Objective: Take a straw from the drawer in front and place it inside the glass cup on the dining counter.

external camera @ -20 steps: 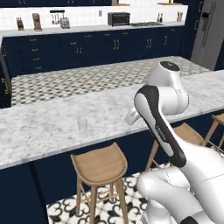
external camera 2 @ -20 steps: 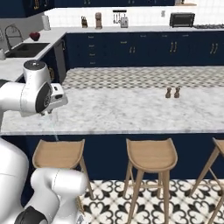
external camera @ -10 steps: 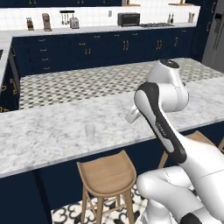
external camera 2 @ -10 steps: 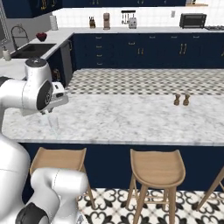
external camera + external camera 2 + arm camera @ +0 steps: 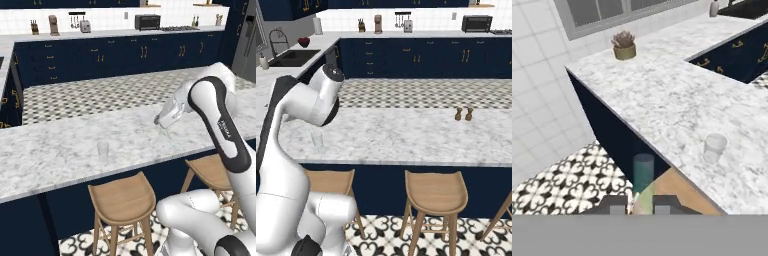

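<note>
the straw shows faintly below the clenched gripper, which grasps it above the counter's near edge, arm bent, apart from the glass cup.

The dining counter is topped with polished white, grey-veined marble. The glass cup is rendered as clear, smooth glass. The stools are seen as pale, seemingly matt wood.
</note>
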Controlling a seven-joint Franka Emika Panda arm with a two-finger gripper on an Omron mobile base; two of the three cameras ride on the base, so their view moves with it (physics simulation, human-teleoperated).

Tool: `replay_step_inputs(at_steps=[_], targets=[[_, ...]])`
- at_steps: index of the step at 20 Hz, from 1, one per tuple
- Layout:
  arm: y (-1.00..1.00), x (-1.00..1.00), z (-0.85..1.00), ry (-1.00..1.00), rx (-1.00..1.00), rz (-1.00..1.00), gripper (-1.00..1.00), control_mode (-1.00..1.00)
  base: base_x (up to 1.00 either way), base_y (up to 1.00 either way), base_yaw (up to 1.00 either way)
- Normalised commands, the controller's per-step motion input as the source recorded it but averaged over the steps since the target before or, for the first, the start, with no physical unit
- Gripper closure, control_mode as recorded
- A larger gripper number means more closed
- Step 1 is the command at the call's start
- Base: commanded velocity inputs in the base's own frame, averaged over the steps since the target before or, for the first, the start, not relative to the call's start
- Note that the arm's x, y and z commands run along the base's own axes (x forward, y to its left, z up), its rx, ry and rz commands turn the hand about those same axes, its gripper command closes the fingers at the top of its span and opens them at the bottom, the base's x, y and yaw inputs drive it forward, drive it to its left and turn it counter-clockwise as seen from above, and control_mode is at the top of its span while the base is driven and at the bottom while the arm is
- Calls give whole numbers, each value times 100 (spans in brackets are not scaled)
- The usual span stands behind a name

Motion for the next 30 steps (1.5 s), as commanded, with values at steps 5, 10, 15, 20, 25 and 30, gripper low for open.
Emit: replay_step_inputs(at_steps=[5, 10, 15, 20, 25, 30], targets=[[7, 23, 7, 0, 45, 41, 100, -100, 0, 0, 0], [49, 34, 0, -1, 34, 29, 100, -100, 0, 0, 0], [89, 68, 0, 0, 16, 12, 100, -100, 0, 0, 0], [43, 90, -7, 6, 7, 4, 100, -100, 0, 0, 0], [10, 78, -36, 2, 0, 0, 100, -100, 0, 0, 0], [3, 51, -49, 0, 0, 0, 100, -100, 0, 0, 0]])
